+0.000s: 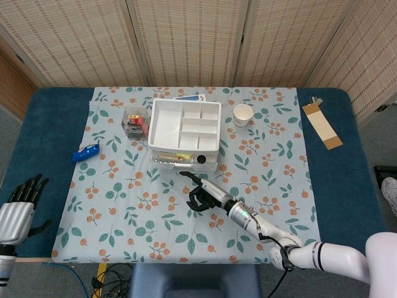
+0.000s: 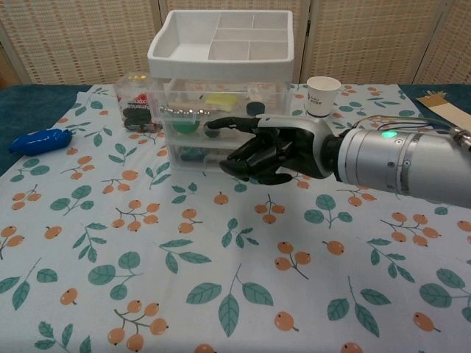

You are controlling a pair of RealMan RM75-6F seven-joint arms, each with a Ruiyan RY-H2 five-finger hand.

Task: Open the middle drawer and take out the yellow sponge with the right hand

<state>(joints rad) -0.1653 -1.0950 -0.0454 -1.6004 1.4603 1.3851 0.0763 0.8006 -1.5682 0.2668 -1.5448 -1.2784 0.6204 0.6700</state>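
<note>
A clear three-drawer unit (image 2: 221, 125) with a white divided tray (image 1: 184, 124) on top stands at the table's middle. One drawer (image 1: 185, 160) juts out toward me, and the yellow sponge (image 1: 181, 156) (image 2: 221, 101) lies in it beside a black round thing (image 1: 201, 159). My right hand (image 1: 201, 194) (image 2: 276, 151) hovers just in front of the unit with its fingers curled in on nothing and one finger stretched toward the drawer fronts. Whether that finger touches them I cannot tell. My left hand (image 1: 22, 202) hangs at the near left table edge, fingers spread, holding nothing.
A paper cup (image 1: 243, 114) (image 2: 323, 94) stands right of the unit. A clear box of small items (image 1: 135, 120) (image 2: 137, 107) sits at its left. A blue object (image 1: 85, 152) (image 2: 40, 140) lies further left. A brown card strip (image 1: 322, 125) lies at the far right.
</note>
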